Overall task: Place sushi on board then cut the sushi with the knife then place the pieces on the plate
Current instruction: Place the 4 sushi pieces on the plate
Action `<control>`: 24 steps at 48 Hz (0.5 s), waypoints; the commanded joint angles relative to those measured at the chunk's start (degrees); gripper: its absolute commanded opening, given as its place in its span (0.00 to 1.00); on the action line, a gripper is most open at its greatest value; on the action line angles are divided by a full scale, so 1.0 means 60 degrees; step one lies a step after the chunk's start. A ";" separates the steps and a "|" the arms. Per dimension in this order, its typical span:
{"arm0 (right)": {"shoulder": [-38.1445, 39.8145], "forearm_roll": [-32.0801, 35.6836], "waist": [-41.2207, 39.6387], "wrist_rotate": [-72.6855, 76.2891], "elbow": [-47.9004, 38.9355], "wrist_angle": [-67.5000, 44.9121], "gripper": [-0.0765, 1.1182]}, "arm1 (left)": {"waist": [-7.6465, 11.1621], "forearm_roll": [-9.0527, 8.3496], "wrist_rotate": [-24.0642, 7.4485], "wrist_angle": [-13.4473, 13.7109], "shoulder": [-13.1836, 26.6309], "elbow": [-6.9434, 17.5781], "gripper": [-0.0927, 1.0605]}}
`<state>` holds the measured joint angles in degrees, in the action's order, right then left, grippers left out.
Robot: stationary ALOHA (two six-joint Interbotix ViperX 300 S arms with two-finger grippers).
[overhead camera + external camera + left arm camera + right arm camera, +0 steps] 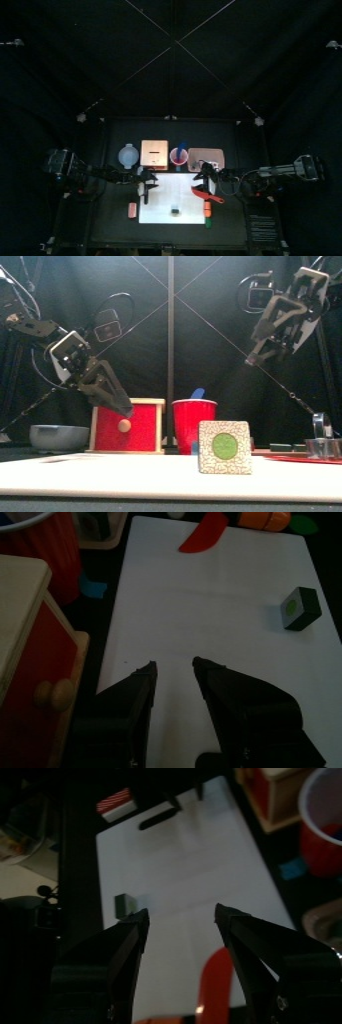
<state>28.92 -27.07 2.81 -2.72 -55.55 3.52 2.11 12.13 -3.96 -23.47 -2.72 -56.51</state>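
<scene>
Nearest us, the sushi [225, 447] stands on the white board [94, 478]. The left end effector [174, 664] and right end effector [181, 911] both hang open and empty. We judge cutting comes next, which calls for grasping the red knife [205, 532].

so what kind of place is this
Probably a robot test booth staged as a toy kitchen: black curtains all round, a white board with toy sushi, and a red cup.

Sushi piece [302, 608] on white board [201, 622], hand [174, 664] spread
</scene>
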 commanded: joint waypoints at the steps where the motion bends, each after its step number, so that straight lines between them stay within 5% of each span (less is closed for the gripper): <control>1: -0.0762 -0.0103 0.0630 -0.0044 0.0645 -0.0322 0.81 | -0.0029 0.0132 0.0015 -0.0029 -0.0015 0.0205 0.74; 24: -0.4131 -0.0278 0.2021 -0.0029 0.2754 -0.0498 0.81 | -0.0015 0.0234 -0.0029 -0.0029 0.0044 0.0205 0.74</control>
<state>5.01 -28.56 14.50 -2.90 -41.48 1.05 2.20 13.45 -3.96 -23.47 -2.29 -56.51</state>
